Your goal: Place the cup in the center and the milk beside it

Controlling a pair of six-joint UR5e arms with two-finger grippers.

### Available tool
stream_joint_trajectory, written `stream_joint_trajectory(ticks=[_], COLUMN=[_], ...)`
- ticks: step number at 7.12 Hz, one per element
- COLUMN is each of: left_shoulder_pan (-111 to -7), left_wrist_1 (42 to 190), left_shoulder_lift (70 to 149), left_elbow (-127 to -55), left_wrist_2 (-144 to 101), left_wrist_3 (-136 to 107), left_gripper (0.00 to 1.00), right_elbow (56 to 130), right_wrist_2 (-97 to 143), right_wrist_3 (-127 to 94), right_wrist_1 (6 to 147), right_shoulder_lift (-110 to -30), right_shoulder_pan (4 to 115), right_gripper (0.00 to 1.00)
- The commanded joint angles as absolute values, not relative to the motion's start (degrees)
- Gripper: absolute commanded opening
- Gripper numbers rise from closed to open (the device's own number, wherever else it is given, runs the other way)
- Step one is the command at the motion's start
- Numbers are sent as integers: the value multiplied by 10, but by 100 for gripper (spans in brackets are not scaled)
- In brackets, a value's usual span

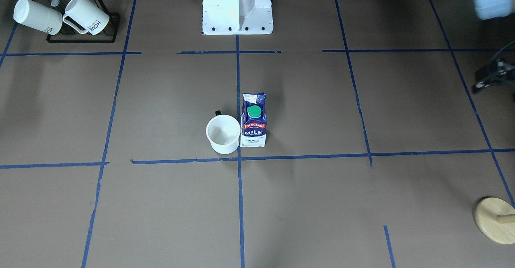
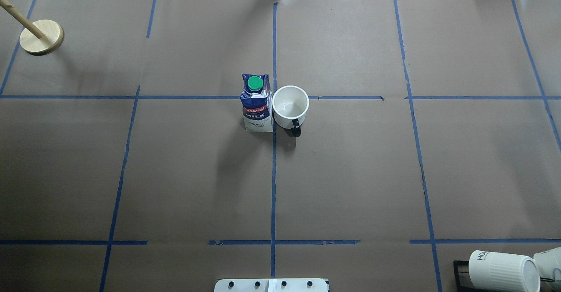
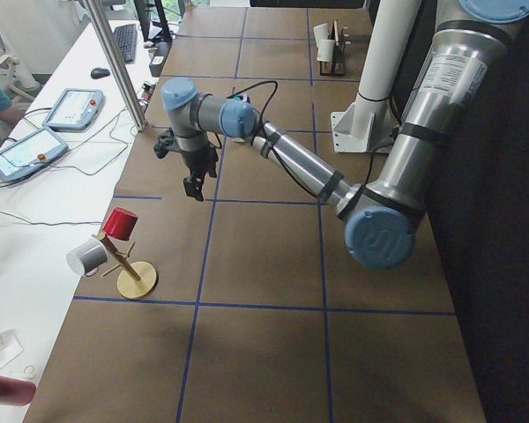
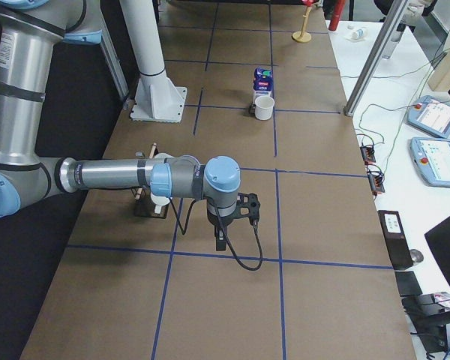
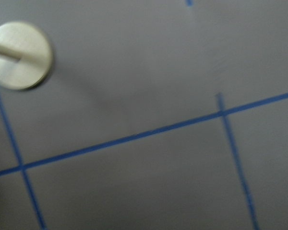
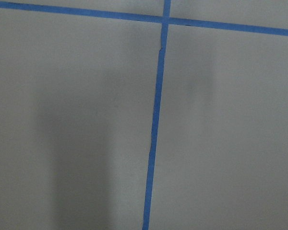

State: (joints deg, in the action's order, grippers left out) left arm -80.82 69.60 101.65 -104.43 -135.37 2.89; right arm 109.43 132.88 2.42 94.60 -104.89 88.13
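The cup [image 2: 290, 106] and the milk [image 2: 256, 103] stand upright in the middle of the bench [image 2: 350, 173], one on each side of the centre crossing [image 2: 274, 97], so the placing looks done and the danger now is disturbing it. The carton is tall and narrow, and a sweep by either arm across the middle could topple it against the cup. The cup also sits a little to the robot's right of the crossing, not squarely on it, and correcting that would mean reaching in tight beside the carton and probably nudging it. The left end effector [image 3: 194, 187] hangs over the middle of the bench's depth towards the left end, near the wooden mug tree [image 3: 128, 264]. The right end effector [image 4: 220, 241] hangs near the right end. Both show only in side views, but they stand wide open and carry nothing. Whether cup and carton touch is unclear, the smiley face is out of sight, the left wrist view is blurred, and the ribbed mugs [image 2: 504, 270] at the near right corner are cut off
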Motion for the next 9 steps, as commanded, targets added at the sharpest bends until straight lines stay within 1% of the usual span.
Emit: stream_joint_trajectory(ticks=[1, 3, 5, 9], left_shoulder_pan=[-864, -889, -890, -889], left_wrist_1=[748, 799, 883, 885], left_shoulder_lift=[876, 842, 781, 776], left_elbow=[-1038, -1039, -1047, -1035], left_wrist_2=[-1369, -1374, -1375, -1365], left_wrist_3=[69, 69, 68, 68], left_gripper=[100, 100, 100, 100], right_elbow=[1095, 1096, 1095, 1093], right_wrist_2=[1331, 1331, 1331, 1331], right_wrist_3=[14, 15, 15, 16], right_wrist_1=[946, 945, 945, 945], right_shoulder_lift=[-1049, -1048, -1048, -1049], right_shoulder_pan=[882, 881, 881, 881], right_gripper=[100, 100, 100, 100])
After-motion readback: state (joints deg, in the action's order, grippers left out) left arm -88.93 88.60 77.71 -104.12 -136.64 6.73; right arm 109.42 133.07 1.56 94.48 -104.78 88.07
